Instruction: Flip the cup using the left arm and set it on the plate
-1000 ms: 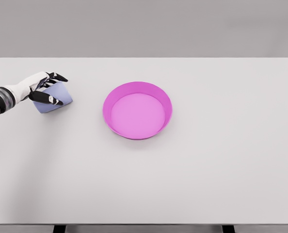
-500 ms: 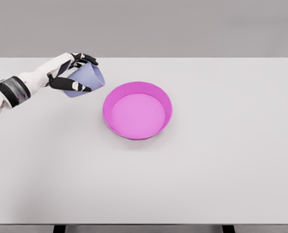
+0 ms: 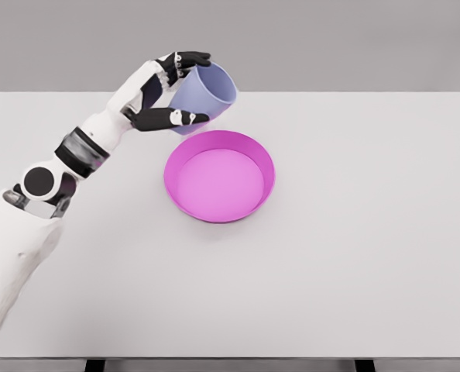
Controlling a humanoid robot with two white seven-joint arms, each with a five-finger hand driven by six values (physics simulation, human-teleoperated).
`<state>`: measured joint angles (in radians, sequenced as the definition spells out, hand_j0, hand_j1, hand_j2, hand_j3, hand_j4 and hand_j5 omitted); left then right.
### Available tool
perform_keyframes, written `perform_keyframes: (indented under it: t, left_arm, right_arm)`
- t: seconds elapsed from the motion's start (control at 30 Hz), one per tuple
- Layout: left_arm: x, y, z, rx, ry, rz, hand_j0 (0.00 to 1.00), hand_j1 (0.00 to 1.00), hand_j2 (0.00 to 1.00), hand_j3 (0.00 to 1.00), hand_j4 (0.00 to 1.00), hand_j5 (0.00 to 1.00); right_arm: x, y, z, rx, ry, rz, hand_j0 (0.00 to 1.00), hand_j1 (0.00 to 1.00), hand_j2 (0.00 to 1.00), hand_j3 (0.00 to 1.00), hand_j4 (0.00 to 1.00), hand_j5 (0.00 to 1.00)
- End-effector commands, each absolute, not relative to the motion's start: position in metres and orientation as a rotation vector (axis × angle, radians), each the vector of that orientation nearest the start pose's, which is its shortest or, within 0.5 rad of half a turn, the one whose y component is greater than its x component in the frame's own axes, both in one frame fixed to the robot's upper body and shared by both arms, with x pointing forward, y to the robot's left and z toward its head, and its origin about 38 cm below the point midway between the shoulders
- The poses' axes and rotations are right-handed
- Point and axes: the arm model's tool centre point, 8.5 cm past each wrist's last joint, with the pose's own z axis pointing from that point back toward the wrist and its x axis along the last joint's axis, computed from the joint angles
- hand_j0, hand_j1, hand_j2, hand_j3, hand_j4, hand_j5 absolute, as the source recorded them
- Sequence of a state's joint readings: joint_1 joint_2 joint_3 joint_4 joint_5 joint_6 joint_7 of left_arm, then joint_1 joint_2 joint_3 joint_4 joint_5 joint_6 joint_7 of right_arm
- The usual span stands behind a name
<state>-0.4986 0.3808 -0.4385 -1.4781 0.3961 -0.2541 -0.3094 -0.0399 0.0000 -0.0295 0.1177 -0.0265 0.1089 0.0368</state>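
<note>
One smooth lavender cup clasped in left hand, above round glossy magenta plate.

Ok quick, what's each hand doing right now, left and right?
Left hand: closed around the pale lilac-blue cup, held tilted in the air beside the round pink plate.
Right hand: not in view.

Table: we are seeing a broad white top spanning nearly the whole view, matte | Legs: two dark supports are showing under its front edge | Wall: plain grey backdrop is rising behind its far edge | Light: we are noting soft, even lighting with faint shadows.
</note>
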Motion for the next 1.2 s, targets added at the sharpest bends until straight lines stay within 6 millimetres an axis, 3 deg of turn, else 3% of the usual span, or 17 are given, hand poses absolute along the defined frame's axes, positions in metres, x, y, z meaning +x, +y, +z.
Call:
perform_keyframes:
  t: [0.0,0.2,0.43,0.6,0.73,1.03,1.17]
  left_arm:
    - [0.452,0.193,0.228,-0.42,-2.041,-0.632,0.66,0.66,0.66,0.66,0.66,0.66]
    - [0.444,0.182,0.197,-0.56,-1.96,-0.499,0.64,0.64,0.64,0.64,0.64,0.64]
    - [0.429,0.158,0.185,-0.711,-2.021,-0.36,0.59,0.59,0.59,0.59,0.59,0.59]
    - [0.43,0.171,0.169,-0.628,-2.099,-0.12,0.58,0.58,0.58,0.58,0.58,0.58]
    - [0.421,0.161,0.155,-0.638,-2.063,-0.09,0.54,0.54,0.54,0.54,0.54,0.54]
    - [0.417,0.155,0.153,-0.625,-2.07,-0.147,0.54,0.54,0.54,0.54,0.54,0.54]
    - [0.415,0.143,0.144,-0.645,-2.039,-0.15,0.53,0.53,0.53,0.53,0.53,0.53]
  right_arm:
    - [-0.026,-0.266,-0.257,-0.046,0.183,-0.067,1.0,1.0,1.0,1.0,1.0,1.0]
    - [-0.026,-0.266,-0.257,-0.046,0.183,-0.067,1.0,1.0,1.0,1.0,1.0,1.0]
    - [-0.026,-0.266,-0.257,-0.046,0.183,-0.067,1.0,1.0,1.0,1.0,1.0,1.0]
    - [-0.026,-0.266,-0.257,-0.046,0.183,-0.067,1.0,1.0,1.0,1.0,1.0,1.0]
    - [-0.026,-0.266,-0.257,-0.046,0.183,-0.067,1.0,1.0,1.0,1.0,1.0,1.0]
    - [-0.026,-0.266,-0.257,-0.044,0.183,-0.067,1.0,1.0,1.0,1.0,1.0,1.0]
    - [-0.026,-0.266,-0.257,-0.046,0.183,-0.068,1.0,1.0,1.0,1.0,1.0,1.0]
